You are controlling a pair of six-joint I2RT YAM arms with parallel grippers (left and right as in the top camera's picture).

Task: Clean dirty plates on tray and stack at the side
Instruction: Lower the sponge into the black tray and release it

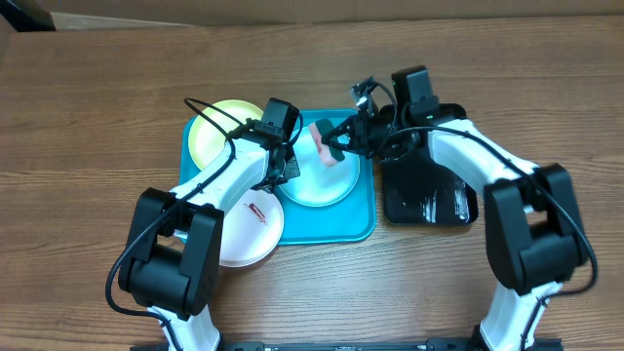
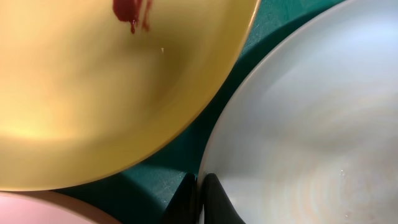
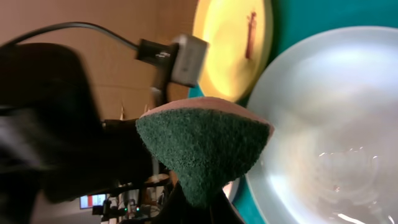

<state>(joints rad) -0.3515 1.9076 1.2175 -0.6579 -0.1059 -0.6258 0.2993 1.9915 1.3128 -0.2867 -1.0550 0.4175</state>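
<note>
Left gripper [image 2: 200, 198] first: my fingers are pressed tight together right at the rim of the pale blue plate [image 1: 327, 187]. In the left wrist view the edge of that plate runs straight down in between them, so as far as I can tell I'm pinching the rim on its left side. That plate sits on the right half of the blue tray [image 1: 357, 220].

The right gripper [image 3: 199, 206] is clamped on a sponge [image 3: 202, 149] with the green scrubby face toward the camera and a pinkish back. It hangs over the far edge of the same pale blue plate, just across from my left fingers. I can't tell whether the sponge is actually touching the plate or sitting just above it.

The yellow-green plate [image 1: 216, 132] is in the far left corner of the tray, right beside the pale blue one but not touching it, since a strip of tray shows between them. It has a red smear [image 2: 130, 14] on it.

The white plate [image 1: 246, 236] is at the near left corner, hanging over the tray's edge onto the table [image 1: 97, 117], partly under my left arm, and it also carries a reddish mark. A black tray [image 1: 429, 200] sits just to the right of the blue one.
</note>
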